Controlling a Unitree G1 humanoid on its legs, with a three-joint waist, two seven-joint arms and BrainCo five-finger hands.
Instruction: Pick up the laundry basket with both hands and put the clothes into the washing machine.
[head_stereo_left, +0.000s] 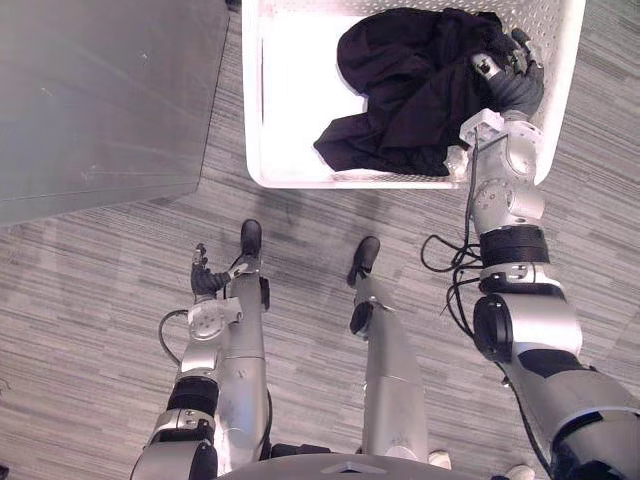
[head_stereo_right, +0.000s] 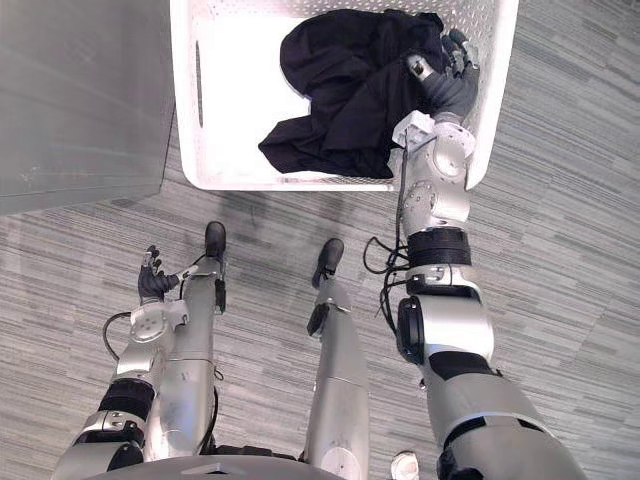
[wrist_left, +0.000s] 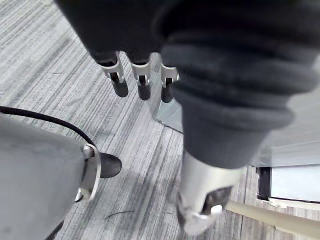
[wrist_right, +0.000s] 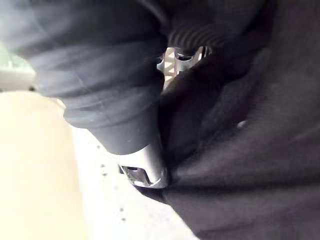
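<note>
Two hands: right hand (head_stereo_left: 520, 90) sits on black clothes (head_stereo_left: 410, 90) in white laundry basket (head_stereo_left: 300, 180), can't tell if gripping; left hand (head_stereo_left: 205, 280) hangs slack, empty. Bunch cloth fully b4 lifting.

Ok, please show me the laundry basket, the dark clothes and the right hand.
laundry basket (head_stereo_left: 290, 100), left eye view, on its bare white bottom.
dark clothes (head_stereo_left: 410, 90), left eye view, middle of the pile.
right hand (head_stereo_left: 518, 92), left eye view, on its dark ribbed cover.

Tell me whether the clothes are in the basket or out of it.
In. The dark clothes lie bunched inside the white basket, toward its right side, the right hand against them.
</note>
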